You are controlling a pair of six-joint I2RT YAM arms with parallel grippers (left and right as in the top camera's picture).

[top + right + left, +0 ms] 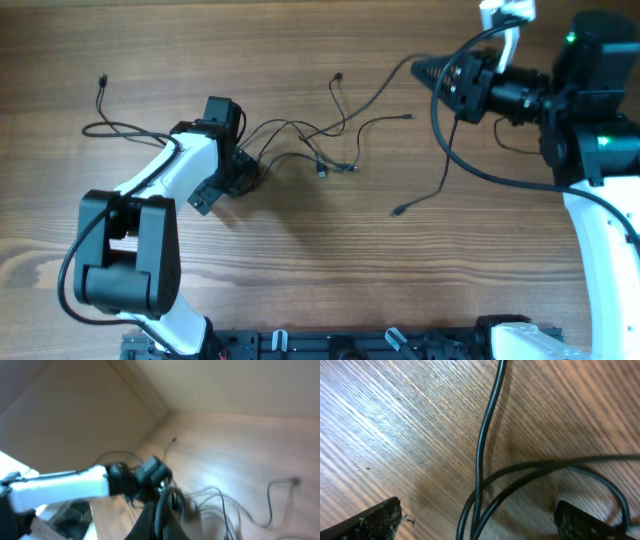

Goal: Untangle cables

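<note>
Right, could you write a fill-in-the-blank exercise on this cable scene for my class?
1. The cables are coloured ___.
2. The table has a ___ grain surface.
3. The left end effector is ___ (open or shut), with cables between its fingers.
4. The right end effector points toward the robot's ___.
Missing words: black; wood; open; left.

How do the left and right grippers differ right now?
The left gripper is down at the table, open, with the cables between its fingers. The right gripper is off to the side of the tangle, points sideways toward it, and looks shut. Both have black fingers.
</note>
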